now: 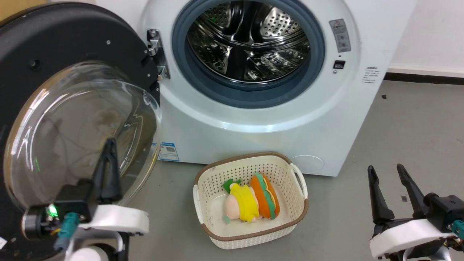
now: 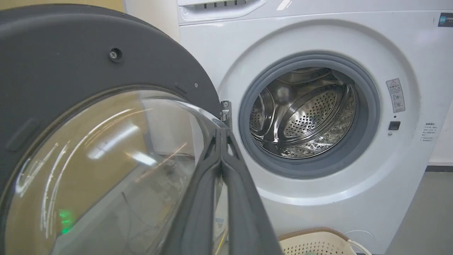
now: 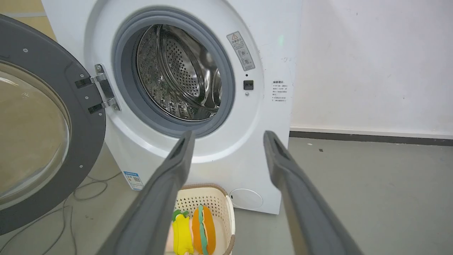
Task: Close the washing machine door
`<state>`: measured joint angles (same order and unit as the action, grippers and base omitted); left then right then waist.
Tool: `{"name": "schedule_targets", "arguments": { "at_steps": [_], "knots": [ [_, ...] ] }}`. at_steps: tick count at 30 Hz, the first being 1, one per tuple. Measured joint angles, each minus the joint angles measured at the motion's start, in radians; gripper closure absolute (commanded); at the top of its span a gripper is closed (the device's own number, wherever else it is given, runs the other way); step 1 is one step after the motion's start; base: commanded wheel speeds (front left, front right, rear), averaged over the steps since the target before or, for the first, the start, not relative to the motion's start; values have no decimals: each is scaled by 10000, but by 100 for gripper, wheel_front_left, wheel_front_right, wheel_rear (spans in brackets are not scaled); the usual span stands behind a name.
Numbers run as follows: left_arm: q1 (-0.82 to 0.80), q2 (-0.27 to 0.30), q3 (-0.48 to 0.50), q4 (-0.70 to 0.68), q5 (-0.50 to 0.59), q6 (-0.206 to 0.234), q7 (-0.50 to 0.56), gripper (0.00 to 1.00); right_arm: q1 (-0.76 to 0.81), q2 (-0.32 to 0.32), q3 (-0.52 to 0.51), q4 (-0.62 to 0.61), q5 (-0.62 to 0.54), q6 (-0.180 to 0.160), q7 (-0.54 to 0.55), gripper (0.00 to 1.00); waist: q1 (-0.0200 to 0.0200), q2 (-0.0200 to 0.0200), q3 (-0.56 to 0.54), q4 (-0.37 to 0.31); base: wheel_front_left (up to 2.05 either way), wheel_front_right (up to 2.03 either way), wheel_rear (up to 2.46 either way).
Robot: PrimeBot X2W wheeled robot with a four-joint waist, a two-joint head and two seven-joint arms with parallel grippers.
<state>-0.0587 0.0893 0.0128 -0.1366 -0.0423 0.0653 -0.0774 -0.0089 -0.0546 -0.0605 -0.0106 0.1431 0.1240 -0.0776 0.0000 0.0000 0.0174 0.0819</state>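
One closed left claw (image 1: 110, 142) sits just before the washing machine door (image 1: 54, 43).

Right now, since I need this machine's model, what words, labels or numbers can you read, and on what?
No text is legible.
Grey warning sticker with red triangle, on the front of the washing machine: too small.
Print block beside it: blurred.
Blue sticker low on the front: too small.
Dark badge, top right of the front: blurred.

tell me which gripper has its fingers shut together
The left gripper: its two dark fingers are pressed together, seen against the glass of the washing machine door, while the right gripper has its fingers spread well apart.
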Motion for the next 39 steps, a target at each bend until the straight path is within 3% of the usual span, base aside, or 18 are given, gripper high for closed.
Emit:
{"name": "schedule_targets", "arguments": {
  "at_steps": [12,19,32,39],
  "knots": [
    [-1392,130,1488,-221,-1118,-846,-251,100,1,0,-242,-25,290,0,-245,0,0,0,234,598,0,0,0],
    [-2250,424,2203,-79,-1664,-1122,-397,100,1,0,-385,-21,537,0,-401,0,0,0,410,941,0,0,0],
    [-3803,1542,3559,1289,-3670,-1208,59,100,-1,2,-732,73,894,0,-665,0,0,0,763,1528,0,0,0],
    [-4502,2314,4284,2351,-4470,-934,786,100,-6,2,-849,134,1160,0,-817,0,0,0,923,1817,0,0,0]
  ]
}}
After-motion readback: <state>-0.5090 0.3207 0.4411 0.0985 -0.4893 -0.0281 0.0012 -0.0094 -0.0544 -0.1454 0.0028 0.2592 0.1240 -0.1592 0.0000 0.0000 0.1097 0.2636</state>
